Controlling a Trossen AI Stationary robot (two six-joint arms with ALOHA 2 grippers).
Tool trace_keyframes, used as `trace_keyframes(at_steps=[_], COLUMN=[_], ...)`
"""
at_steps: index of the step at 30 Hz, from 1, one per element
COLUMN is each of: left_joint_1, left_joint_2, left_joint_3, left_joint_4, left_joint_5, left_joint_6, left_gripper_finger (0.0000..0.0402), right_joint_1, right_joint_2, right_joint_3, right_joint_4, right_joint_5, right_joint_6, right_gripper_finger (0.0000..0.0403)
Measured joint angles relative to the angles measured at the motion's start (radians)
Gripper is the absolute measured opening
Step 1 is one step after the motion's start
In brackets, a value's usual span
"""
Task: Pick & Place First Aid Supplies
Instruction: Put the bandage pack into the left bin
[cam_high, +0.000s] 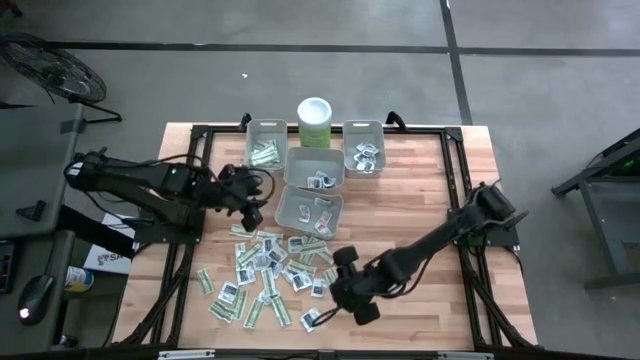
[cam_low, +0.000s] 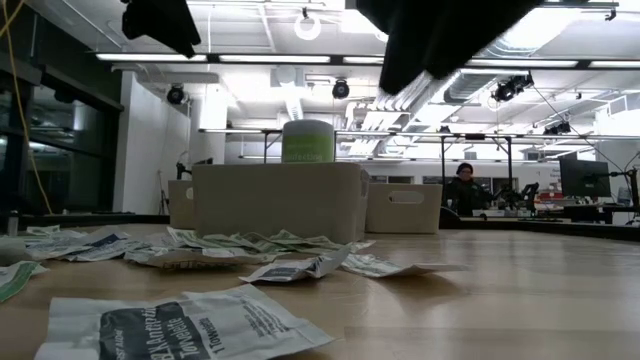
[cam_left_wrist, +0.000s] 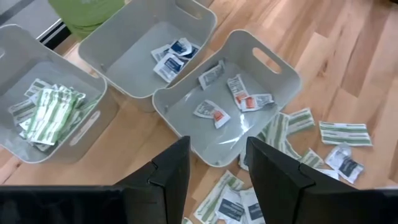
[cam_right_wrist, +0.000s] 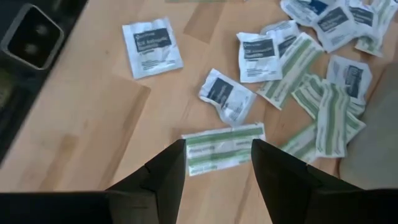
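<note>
Right end effector (cam_right_wrist: 217, 163): spread above a narrow green-white paper strip packet (cam_right_wrist: 224, 148), lined up to pinch it.
Left end effector (cam_left_wrist: 217, 168): spread, empty, near the grey rectangular plastic bin (cam_left_wrist: 273, 62).

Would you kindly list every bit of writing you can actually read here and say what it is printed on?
"Towelette": only partly legible, on the dark panel of the nearest white packet in the low view; the line above it is too blurred to read.
Dark-labelled square packets: print too small.
Green-striped strips: unreadable.
Green canister: label blurred.
</note>
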Motion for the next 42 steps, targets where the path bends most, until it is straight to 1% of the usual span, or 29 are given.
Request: trace_keyframes(at_steps=[5, 8, 14, 17, 22, 26, 33, 39, 42], left_joint_1=[-0.047, -0.063, -0.063, -0.063, -0.063, -0.063, -0.063, -0.063, -0.062], left_joint_2=[0.0, 0.0, 0.0, 0.0, 0.0, 0.0, 0.0, 0.001, 0.001], left_joint_3=[0.0, 0.0, 0.0, 0.0, 0.0, 0.0, 0.0, -0.001, -0.001], left_joint_4=[0.001, 0.001, 0.001, 0.001, 0.001, 0.001, 0.001, 0.001, 0.0], left_joint_5=[-0.027, -0.029, -0.029, -0.029, -0.029, -0.029, -0.029, -0.029, -0.029], left_joint_6=[-0.027, -0.03, -0.044, -0.044, -0.044, -0.044, -0.044, -0.044, -0.044], left_gripper_finger=[0.0156, 0.0156, 0.0156, 0.0156, 0.0156, 0.0156, 0.0156, 0.0156, 0.0156], right_joint_1=[0.006, 0.006, 0.027, 0.042, 0.065, 0.072, 0.073, 0.076, 0.077], right_joint_2=[0.058, 0.087, 0.137, 0.153, 0.17, 0.177, 0.178, 0.205, 0.219], right_joint_3=[0.0, 0.0, 0.0, 0.0, 0.0, 0.0, 0.0, 0.0, 0.0], right_joint_4=[0.043, 0.046, 0.068, 0.071, 0.067, 0.06, 0.065, 0.069, 0.065], right_joint_5=[0.041, 0.029, -0.018, -0.001, 0.089, 0.129, 0.139, 0.111, 0.133], right_joint_6=[0.0, 0.002, 0.018, 0.026, 0.026, 0.026, 0.023, 0.026, 0.031], right_gripper_finger=[0.0177, 0.0175, 0.0174, 0.0172, 0.0174, 0.0172, 0.0173, 0.017, 0.017])
